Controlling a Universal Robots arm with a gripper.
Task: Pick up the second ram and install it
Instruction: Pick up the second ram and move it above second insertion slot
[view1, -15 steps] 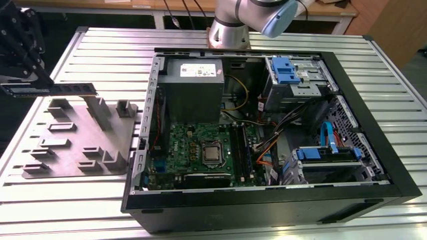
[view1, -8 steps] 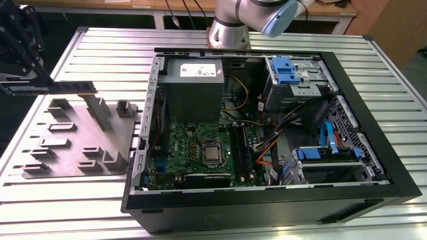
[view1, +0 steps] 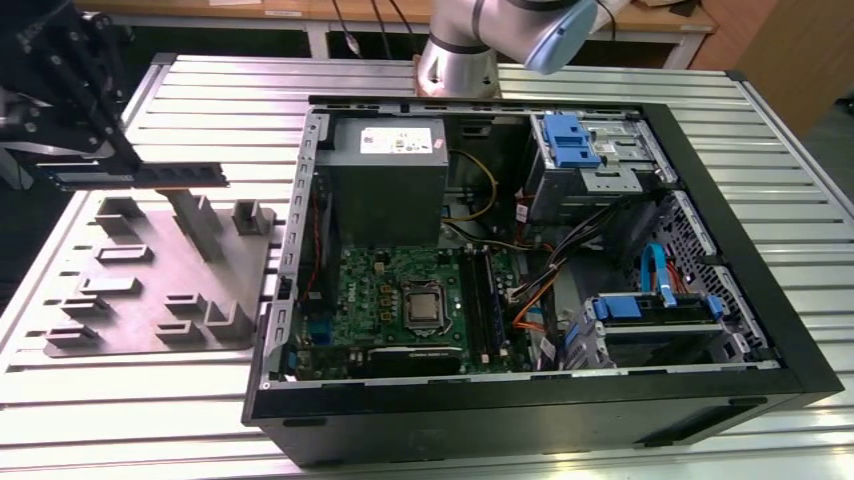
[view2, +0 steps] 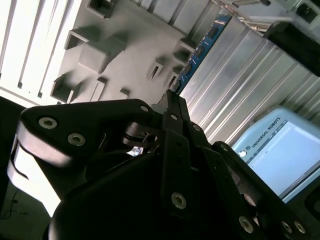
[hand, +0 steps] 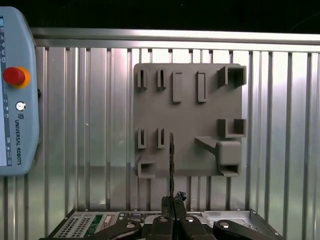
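Fingers: the fingers (view2: 172, 135) are clamped near the middle of the ram (view1: 180, 177); in the first wrist view they press against its two faces.
Gripper: the gripper (view1: 96, 170) hangs at the exterior view's far left, above the counter (view1: 561, 80) and outside the case (view1: 534, 410).
Ram: it is off the tray (view1: 147, 300) and in the air over the tray's far edge. It is held level and on edge, with one end pointing to the exterior view's right, toward the case. In the second wrist view the blue board with its black chips runs out from the fingertips over the ribbed counter, beside the tray.
Tray: grey, with upright blocks and slots. It lies flat on the counter, just beside the case on the exterior view's left.
Case: open, lying on its side, with the green motherboard (view1: 394, 285) and its silver chip (view1: 424, 308) facing up. The grey power supply (view1: 387, 155) sits at the far end.
Pendant: a pale blue teach pendant (hand: 17, 105) with a red button lies on the counter, apart from the tray.
Arm: its base (view1: 461, 55) stands behind the case.
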